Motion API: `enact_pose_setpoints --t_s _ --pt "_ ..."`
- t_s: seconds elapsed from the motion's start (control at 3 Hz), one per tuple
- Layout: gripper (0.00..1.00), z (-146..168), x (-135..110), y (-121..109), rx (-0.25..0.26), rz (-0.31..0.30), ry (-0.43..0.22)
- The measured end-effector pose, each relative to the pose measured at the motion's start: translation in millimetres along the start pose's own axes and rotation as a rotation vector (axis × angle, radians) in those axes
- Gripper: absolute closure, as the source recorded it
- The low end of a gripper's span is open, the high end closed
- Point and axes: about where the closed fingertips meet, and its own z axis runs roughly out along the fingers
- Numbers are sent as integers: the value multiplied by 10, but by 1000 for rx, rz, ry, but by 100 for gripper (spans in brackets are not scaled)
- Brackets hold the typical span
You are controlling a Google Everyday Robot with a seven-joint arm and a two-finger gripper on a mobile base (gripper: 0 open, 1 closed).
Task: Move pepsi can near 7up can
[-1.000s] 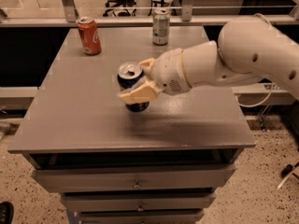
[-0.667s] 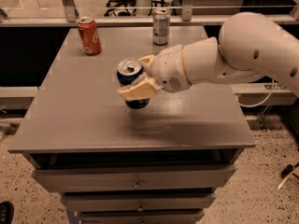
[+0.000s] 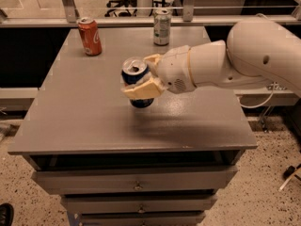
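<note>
The pepsi can (image 3: 135,76), dark blue with a silver top, is held upright in my gripper (image 3: 143,75) above the middle of the grey table (image 3: 84,121). The gripper's tan fingers (image 3: 141,90) are shut around the can's sides, and the white arm reaches in from the right. The 7up can (image 3: 162,27), pale silver-green, stands upright at the table's far edge, behind and a little right of the held can.
An orange-red can (image 3: 90,36) stands at the table's far left. The table has drawers (image 3: 136,185) under its front edge. A railing and glass run behind the table. A cable hangs at the right, beside the arm.
The gripper and the pepsi can have shifted slightly to the right and toward the back of the table. The other two cans have not moved.
</note>
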Motion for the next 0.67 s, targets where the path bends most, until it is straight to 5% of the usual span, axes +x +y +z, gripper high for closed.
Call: enact_pose_setpoints --t_s 0.33,0.67 --pt "100 -456 77 -640 227 -59 -100" --pt "100 -763 59 -1164 349 -89 -173"
